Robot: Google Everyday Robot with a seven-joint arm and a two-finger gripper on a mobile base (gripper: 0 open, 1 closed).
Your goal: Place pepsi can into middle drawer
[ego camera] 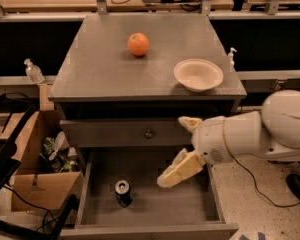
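Note:
The pepsi can [123, 192] stands upright on the floor of the open middle drawer [162, 206], left of centre, with its silver top showing. My gripper [174, 149] hangs over the right part of the drawer, up and to the right of the can and apart from it. Its cream fingers are spread: one finger [188, 122] is up by the closed drawer front and the other slants down toward the drawer floor. The gripper holds nothing.
Above the open drawer is a closed drawer front with a small round knob [149, 133]. An orange [138, 44] and a white bowl [198, 75] sit on the cabinet top [95, 69]. An open cardboard box [35, 184] with clutter stands on the floor at the left.

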